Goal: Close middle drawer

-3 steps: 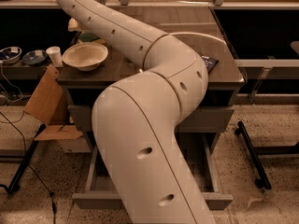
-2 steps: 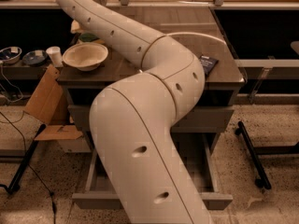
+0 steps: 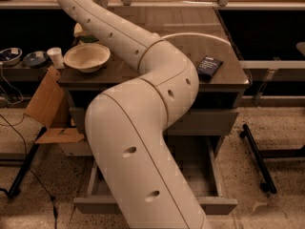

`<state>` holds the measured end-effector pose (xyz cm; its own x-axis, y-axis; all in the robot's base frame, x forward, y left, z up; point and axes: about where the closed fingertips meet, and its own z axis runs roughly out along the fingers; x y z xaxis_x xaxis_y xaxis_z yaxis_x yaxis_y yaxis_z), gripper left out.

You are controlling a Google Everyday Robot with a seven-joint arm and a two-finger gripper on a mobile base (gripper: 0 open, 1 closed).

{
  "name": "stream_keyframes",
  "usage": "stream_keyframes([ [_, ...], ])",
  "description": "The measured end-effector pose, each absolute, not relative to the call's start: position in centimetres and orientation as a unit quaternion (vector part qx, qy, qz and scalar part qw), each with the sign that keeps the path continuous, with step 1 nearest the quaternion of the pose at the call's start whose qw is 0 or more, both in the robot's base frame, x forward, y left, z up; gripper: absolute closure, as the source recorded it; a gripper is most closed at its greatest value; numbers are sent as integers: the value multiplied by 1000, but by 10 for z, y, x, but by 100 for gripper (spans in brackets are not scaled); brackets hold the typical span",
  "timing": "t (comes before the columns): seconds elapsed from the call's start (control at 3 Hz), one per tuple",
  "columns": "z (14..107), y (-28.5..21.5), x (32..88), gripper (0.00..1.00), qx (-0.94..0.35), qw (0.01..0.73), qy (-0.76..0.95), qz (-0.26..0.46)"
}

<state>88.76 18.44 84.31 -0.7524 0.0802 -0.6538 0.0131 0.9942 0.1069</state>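
Observation:
A grey cabinet (image 3: 224,78) stands ahead with a drawer front (image 3: 209,123) under its top. Below that, one drawer (image 3: 214,205) is pulled far out toward me; its inside is mostly hidden by my arm. I cannot tell which level this open drawer is. My big cream arm (image 3: 143,142) fills the middle of the view, bends at an elbow (image 3: 174,75) over the cabinet top and runs up to the top left edge. The gripper is out of view.
On the cabinet top lie a cream bowl (image 3: 86,57) at the left and a dark flat packet (image 3: 209,67) at the right. A cardboard box (image 3: 47,104) leans at the cabinet's left. A white cup (image 3: 55,57), small bowls (image 3: 10,56) and floor cables (image 3: 19,128) are further left. A black stand leg (image 3: 257,156) lies on the right.
My arm's near link and elbow have shifted slightly to the left. The drawer and the things on the cabinet have not moved.

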Motion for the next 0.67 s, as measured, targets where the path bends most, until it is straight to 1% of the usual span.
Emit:
stream_keyframes([
  [0.33,840,185,889,0,21,346,937,42],
  [0.67,839,186,890,16,16,343,938,39],
])
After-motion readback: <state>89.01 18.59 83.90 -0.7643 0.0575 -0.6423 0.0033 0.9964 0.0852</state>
